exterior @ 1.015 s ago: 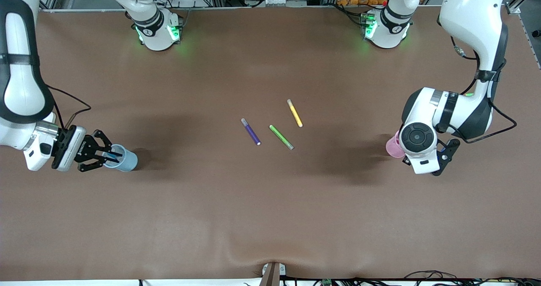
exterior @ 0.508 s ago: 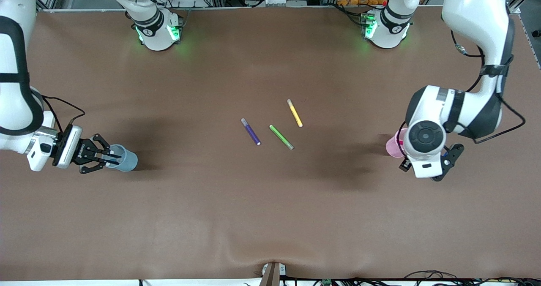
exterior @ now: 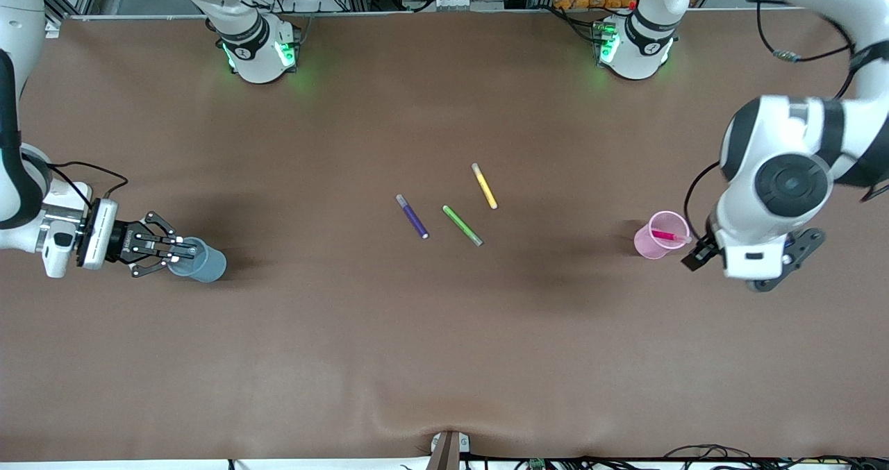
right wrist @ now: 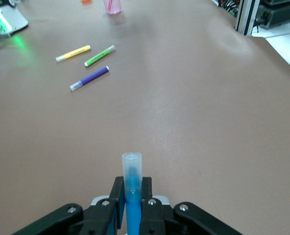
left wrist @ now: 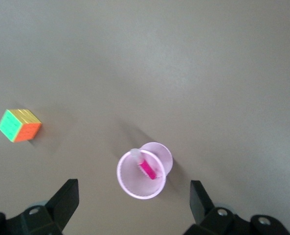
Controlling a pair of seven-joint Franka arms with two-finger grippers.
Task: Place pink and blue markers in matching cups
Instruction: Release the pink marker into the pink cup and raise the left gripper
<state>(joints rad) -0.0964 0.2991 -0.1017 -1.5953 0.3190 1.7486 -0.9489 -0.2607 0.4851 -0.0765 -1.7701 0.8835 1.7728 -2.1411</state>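
Right tool [exterior: 182, 251] is clamped on the blue marker [right wrist: 132, 188], held w/ its tip over the blue cup [exterior: 201, 264] at the right arm's end of the desk [exterior: 444, 359], prob. lining up the drop. Left tool [left wrist: 135, 208] hangs wide over the pink cup [exterior: 656, 235]. The pink marker [exterior: 668, 235] leans inside it, so that half looks done.

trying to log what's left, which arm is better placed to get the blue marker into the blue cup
Right. The right gripper is shut on the blue marker right at the blue cup. The left gripper is open above the pink cup, which already holds the pink marker.
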